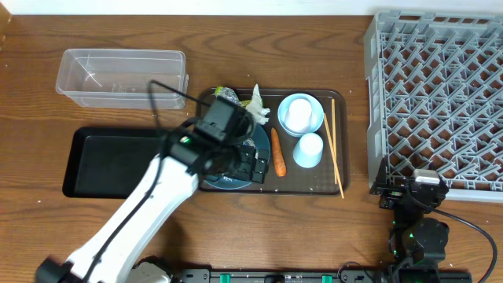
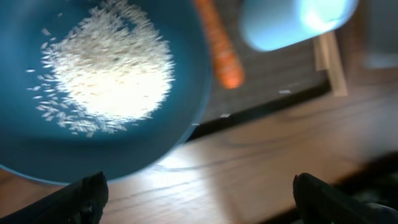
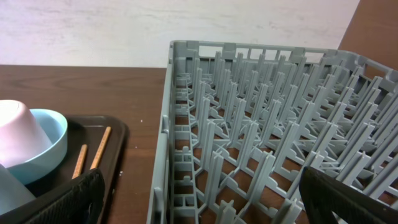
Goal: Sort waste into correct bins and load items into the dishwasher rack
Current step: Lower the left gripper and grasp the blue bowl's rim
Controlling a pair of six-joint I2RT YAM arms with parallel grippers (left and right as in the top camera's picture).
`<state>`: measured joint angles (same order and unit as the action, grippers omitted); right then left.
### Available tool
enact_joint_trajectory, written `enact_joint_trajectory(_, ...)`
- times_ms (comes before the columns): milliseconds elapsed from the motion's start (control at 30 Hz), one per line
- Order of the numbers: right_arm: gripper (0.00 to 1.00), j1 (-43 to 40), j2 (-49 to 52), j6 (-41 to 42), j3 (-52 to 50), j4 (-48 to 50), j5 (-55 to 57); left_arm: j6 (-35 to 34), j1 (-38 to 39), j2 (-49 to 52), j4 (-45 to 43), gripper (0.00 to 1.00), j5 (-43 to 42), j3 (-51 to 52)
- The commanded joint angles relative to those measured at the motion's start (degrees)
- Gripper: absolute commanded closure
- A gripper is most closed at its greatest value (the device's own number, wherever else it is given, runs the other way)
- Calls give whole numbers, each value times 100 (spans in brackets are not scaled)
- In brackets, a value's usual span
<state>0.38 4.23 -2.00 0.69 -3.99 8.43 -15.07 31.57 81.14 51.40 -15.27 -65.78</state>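
At the near edge, the right gripper (image 3: pixel 206 204) waits by the corner of the rack (image 1: pixel 440 94), jaws spread wide and empty. A little farther in, the left gripper (image 2: pixel 196 200) hangs over the near rim of the plate (image 2: pixel 37 143), also wide open, with only bare table between its fingers. The step in hand looks like clearing the rice (image 2: pixel 109 68). This is a loose heap of dry white grains on the plate's smooth, glossy dark blue face. The next move probably calls for pinching the thin, slick rim squarely. The plate should then stay level until it is over a bin, as the grains would slide and scatter at any tilt. The plate sits at the left end of the brown tray (image 1: pixel 314 182), with the shallow black tray (image 1: pixel 102 161) to its left. Beside the plate lie a tapered orange carrot (image 1: pixel 277 153), an upturned light blue cup (image 1: pixel 308 149) and two thin wooden chopsticks (image 1: pixel 334 149). Beyond the cup, a round light blue bowl (image 1: pixel 314 106) holds a pale upturned cup. Farther back are crumpled white tissue (image 1: pixel 259 108) and a creased foil ball (image 1: pixel 228 94). Farthest is the clear, thin-walled tub (image 1: pixel 122 77), which is empty. The grey lattice rack, all stiff upright pegs, also holds nothing.
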Motion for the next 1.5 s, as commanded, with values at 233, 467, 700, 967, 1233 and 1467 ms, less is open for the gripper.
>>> enact_joint_trajectory(233,1,-48,-7,-66,11,-46,57,234,702,1226,-236,2,1283,-111)
enact_joint_trajectory(467,1,-48,-7,-66,11,-46,57,-76,986,1821,-546,2,1624,-111)
enact_joint_trajectory(700,1,-48,-7,-68,11,-46,57,-332,1305,1980,-546,2,2179,-111)
enact_joint_trajectory(967,1,-48,-7,-68,11,-46,57,-721,1360,1987,-752,2,2282,-98)
enact_joint_trajectory(1233,2,-48,-7,-66,11,-46,57,-927,1349,1998,-1150,2,2282,155)
enact_joint_trajectory(1467,1,-48,-7,-68,11,-46,57,-898,1346,2017,-1165,3,2352,181)
